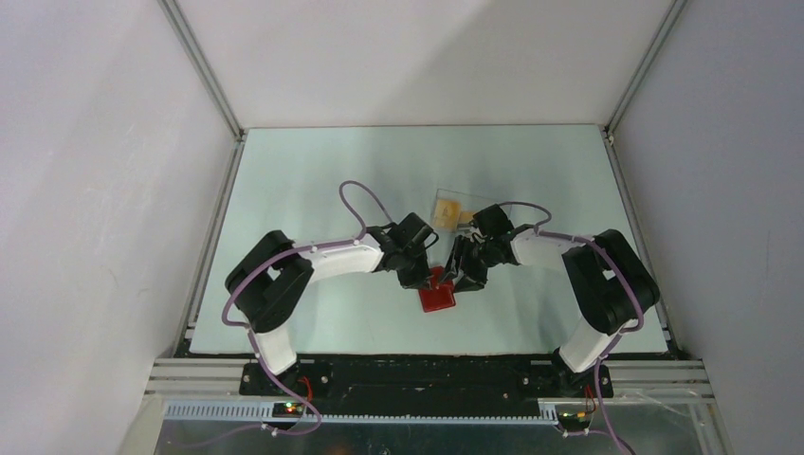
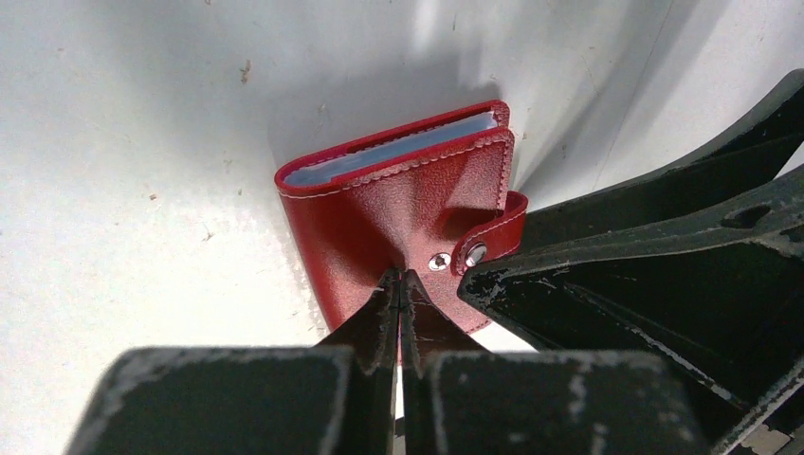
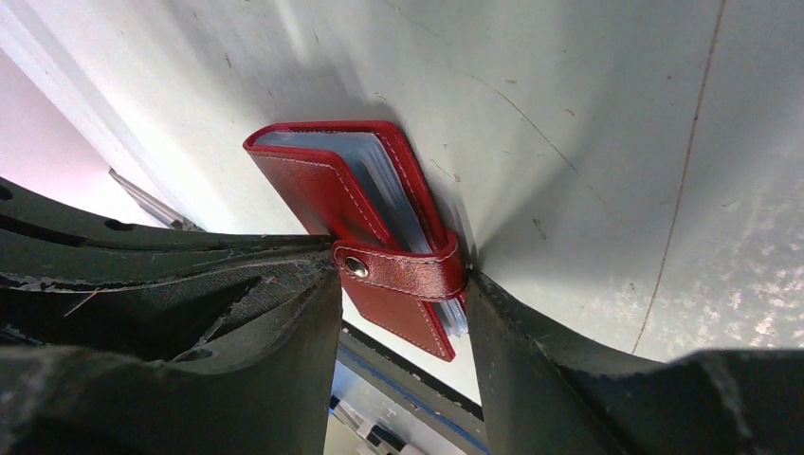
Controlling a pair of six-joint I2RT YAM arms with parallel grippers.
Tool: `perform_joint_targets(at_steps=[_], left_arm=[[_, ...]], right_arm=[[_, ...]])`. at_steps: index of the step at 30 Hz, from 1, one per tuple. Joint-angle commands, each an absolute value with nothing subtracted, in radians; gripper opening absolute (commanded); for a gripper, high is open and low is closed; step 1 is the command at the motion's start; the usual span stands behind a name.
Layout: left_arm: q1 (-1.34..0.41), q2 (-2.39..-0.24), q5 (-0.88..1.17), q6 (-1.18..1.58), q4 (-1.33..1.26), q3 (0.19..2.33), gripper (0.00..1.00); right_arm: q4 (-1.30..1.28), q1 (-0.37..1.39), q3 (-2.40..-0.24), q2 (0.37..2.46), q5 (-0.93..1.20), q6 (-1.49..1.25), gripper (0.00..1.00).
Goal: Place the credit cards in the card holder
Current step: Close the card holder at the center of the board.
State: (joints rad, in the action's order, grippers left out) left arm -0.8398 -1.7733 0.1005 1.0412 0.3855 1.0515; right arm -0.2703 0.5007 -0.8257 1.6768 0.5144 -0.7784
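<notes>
Red card holder (image 1: 438, 300) sits on the counter (image 1: 313, 190), right between the arms. Left claw (image 2: 400, 277) is clamped tight, its tips resting against the cover (the leather lies smooth there). Right claw (image 3: 403, 273) hugs the snap-tab end, a finger touching each side. At least two credit cards lie in the clear box (image 1: 466, 201) behind.

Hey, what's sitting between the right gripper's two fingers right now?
The card holder, at its snapped tab end, sits between the right gripper fingers, which seem to touch it on both sides. The right wrist view shows this.
</notes>
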Motion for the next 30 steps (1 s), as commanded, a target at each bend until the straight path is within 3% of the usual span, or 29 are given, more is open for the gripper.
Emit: perform_joint_targets(at_steps=[1, 5, 12, 25, 30], left_arm=[[-0.829, -1.8, 0.069, 0.981, 0.46, 1.07, 0.0], [-0.821, -1.776, 0.098, 0.967, 0.448, 1.085, 0.01], [-0.796, -1.702, 0.163, 0.962, 0.387, 1.068, 0.11], [-0.765, -1.717, 0.308, 1.002, 0.179, 0.962, 0.31], [-0.766, -1.747, 0.339, 1.015, 0.117, 0.948, 0.3]], right_arm=[[-0.26, 0.499, -0.825, 1.729, 0.462, -0.76, 0.54], [-0.256, 0.503, -0.825, 1.712, 0.482, -0.752, 0.51], [-0.251, 0.503, -0.825, 1.695, 0.492, -0.747, 0.44], [-0.239, 0.503, -0.825, 1.72, 0.514, -0.745, 0.42], [-0.239, 0.504, -0.824, 1.725, 0.518, -0.743, 0.42]])
